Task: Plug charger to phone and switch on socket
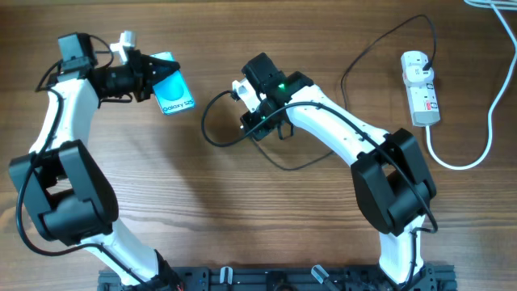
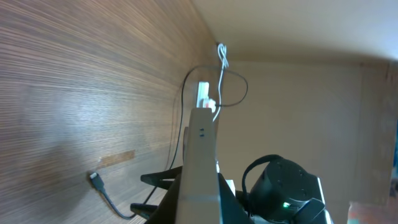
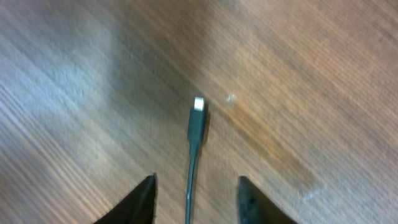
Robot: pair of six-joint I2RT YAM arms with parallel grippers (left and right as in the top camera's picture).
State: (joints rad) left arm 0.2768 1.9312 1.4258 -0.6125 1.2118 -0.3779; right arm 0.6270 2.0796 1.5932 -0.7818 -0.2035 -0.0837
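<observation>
My left gripper (image 1: 156,77) is shut on the light blue phone (image 1: 175,95) and holds it above the table at the back left. In the left wrist view the phone (image 2: 202,143) stands edge-on between the jaws (image 2: 202,190). My right gripper (image 1: 242,105) is open and low over the table in the middle. The charger's thin black cable (image 1: 203,121) loops beside it. In the right wrist view the black plug tip (image 3: 198,118) lies on the wood just ahead of the open fingers (image 3: 196,180), with the cable between them. The tip also shows in the left wrist view (image 2: 95,178). The white socket (image 1: 422,89) lies at the back right.
The socket's thick white cord (image 1: 477,153) curves along the right edge of the table. The black cable runs from the socket (image 2: 204,93) across the wood to the middle. The right arm's body (image 2: 286,193) is close to the right of the phone.
</observation>
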